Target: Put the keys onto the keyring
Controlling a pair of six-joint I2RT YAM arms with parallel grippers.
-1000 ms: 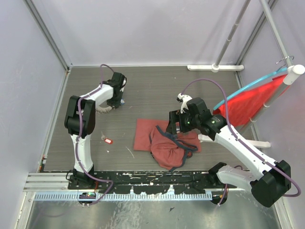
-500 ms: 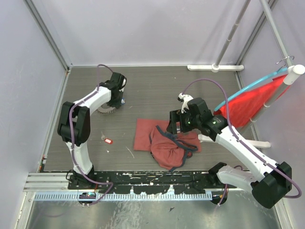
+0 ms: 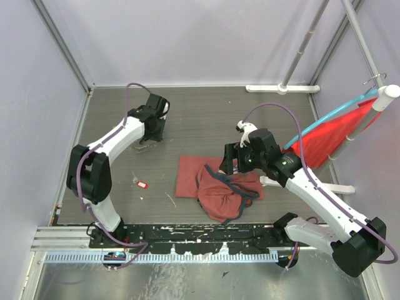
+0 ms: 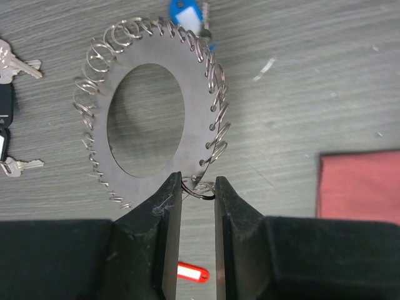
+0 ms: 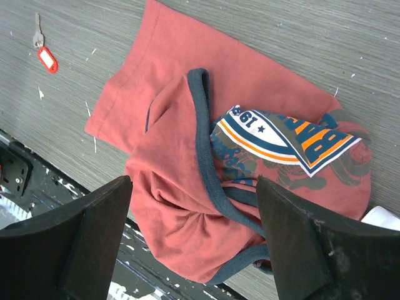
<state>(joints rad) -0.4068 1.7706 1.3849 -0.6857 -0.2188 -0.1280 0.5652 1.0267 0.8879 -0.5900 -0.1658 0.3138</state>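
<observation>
In the left wrist view the keyring (image 4: 197, 106) is a flat dark ring fringed with small silvery wire loops. It is held above the grey table. My left gripper (image 4: 199, 185) is shut on one small loop at its near edge. A blue-headed key (image 4: 183, 12) lies on the table beyond the ring's far side. Two loose silver keys (image 4: 17, 61) with black heads lie to its left. A red-headed key (image 3: 141, 184) lies alone nearer the arm bases. My right gripper (image 5: 195, 206) hangs open above the dark-red cloth bag (image 5: 169, 162), holding nothing.
The dark-red cloth bag (image 3: 219, 187) lies mid-table, with a printed patch (image 5: 287, 140) showing inside it. A red and teal panel (image 3: 331, 131) leans at the right wall. A black rail (image 3: 200, 234) runs along the near edge. Walls enclose the table.
My left arm has stretched out farther and its gripper has shifted a little right with the keyring. The right gripper has edged slightly right over the bag.
</observation>
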